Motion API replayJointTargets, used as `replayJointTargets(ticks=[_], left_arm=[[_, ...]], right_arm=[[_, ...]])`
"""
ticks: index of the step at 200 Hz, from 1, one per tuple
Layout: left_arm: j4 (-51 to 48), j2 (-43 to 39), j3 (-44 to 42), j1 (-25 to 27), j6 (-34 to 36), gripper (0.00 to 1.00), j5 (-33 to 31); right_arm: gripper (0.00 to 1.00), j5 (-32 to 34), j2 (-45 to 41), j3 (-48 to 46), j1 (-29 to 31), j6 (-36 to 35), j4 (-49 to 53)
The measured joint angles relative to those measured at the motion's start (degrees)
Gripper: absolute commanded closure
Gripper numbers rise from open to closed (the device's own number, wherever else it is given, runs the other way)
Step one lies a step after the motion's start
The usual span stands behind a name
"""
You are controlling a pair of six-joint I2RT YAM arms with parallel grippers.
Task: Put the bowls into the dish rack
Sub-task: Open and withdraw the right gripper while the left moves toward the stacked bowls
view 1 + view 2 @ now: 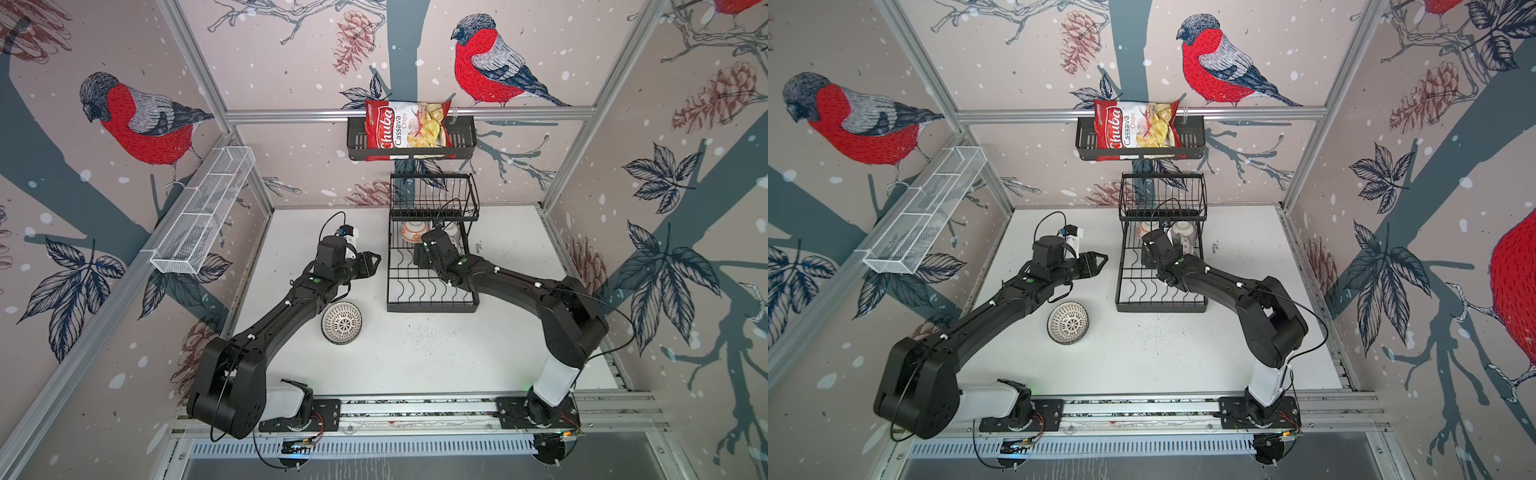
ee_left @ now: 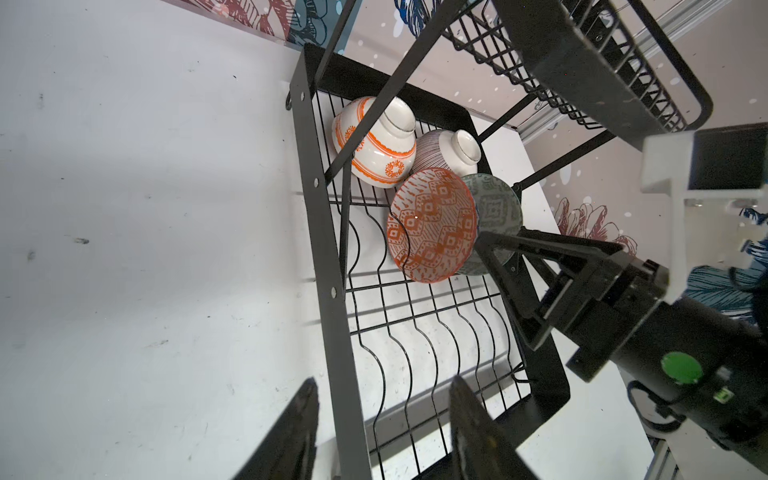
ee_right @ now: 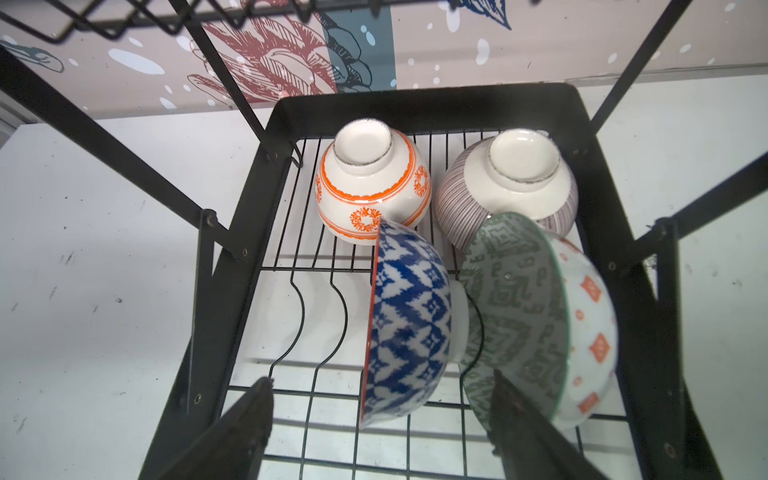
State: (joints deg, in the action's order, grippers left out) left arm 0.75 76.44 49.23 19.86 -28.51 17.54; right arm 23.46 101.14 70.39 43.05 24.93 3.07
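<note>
Right tool (image 3: 381, 377): jaws apart, empty, just beside blue-patterned bowl (image 3: 411, 316) on edge in dish rack (image 3: 436, 99) lower tier.
Left tool (image 2: 383, 379): jaws apart, empty, beside rack.
Dotted bowl (image 1: 341, 322): on bench (image 1: 415, 357), outside rack.

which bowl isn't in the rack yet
The black-and-white dotted bowl. It sits alone on the white table, out to the left of the dish rack, while every other bowl is inside the rack's lower tier.
</note>
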Motion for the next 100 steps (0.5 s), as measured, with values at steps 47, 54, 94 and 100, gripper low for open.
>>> replayJointTargets(ticks=[47, 54, 94, 100], left_arm=[[-8.5, 0.5, 3.7, -0.1, -0.3, 0.5, -4.4], [-10.4, 0.5, 4.2, -0.1, -0.3, 0.51, -4.9], [-22.9, -0.9, 6.4, 0.0, -0.7, 0.51, -9.3], [-24.5, -1.5, 6.4, 0.0, -0.7, 0.51, -10.3]], right_arm=[[0.16, -2.1, -4.2, -2.4, 0.6, -2.6, 0.0], [0.16, -2.9, -4.9, -2.9, 0.7, -2.9, 0.1], [0.14, -7.6, -7.8, -4.9, 1.5, -5.7, 0.4], [0.14, -8.3, -8.2, -5.2, 1.7, -6.1, 0.4]])
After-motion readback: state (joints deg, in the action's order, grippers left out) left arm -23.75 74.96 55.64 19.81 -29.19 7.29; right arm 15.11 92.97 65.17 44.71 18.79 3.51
